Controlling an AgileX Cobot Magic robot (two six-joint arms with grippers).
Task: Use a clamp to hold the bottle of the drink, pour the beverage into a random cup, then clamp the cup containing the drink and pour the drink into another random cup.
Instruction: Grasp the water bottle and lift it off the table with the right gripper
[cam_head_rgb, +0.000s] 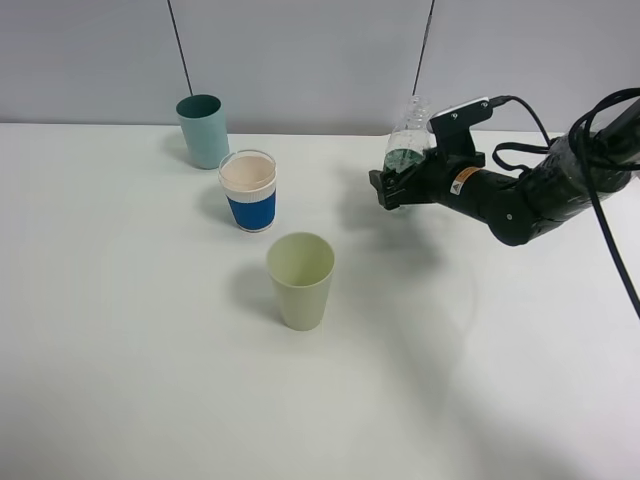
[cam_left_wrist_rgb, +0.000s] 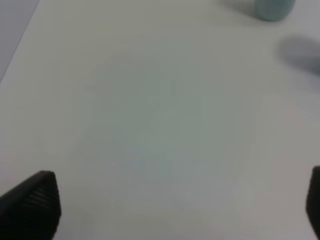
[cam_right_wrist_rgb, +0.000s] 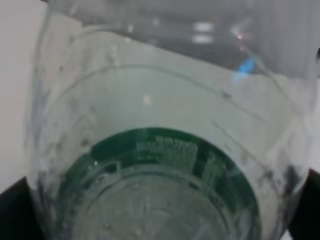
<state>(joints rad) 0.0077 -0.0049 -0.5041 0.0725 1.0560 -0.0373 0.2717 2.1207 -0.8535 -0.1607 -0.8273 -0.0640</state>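
The clear bottle (cam_head_rgb: 407, 135) with a green label stands at the back right of the white table, leaning slightly. My right gripper (cam_head_rgb: 392, 186) has its fingers pressed against the bottle's lower part on both sides. In the right wrist view the bottle (cam_right_wrist_rgb: 160, 150) fills the frame between the dark fingertips (cam_right_wrist_rgb: 12, 210). I cannot make out the beverage inside it. The pale yellow-green cup (cam_head_rgb: 300, 280) stands mid-table, apart from both arms. The teal cup (cam_head_rgb: 203, 130) is at the back left. My left gripper (cam_left_wrist_rgb: 172, 205) is open over bare table.
A white cup with a blue band (cam_head_rgb: 248, 190) stands between the teal and yellow-green cups. The teal cup (cam_left_wrist_rgb: 272, 9) shows at the edge of the left wrist view. A grey wall runs behind the table (cam_head_rgb: 120, 380).
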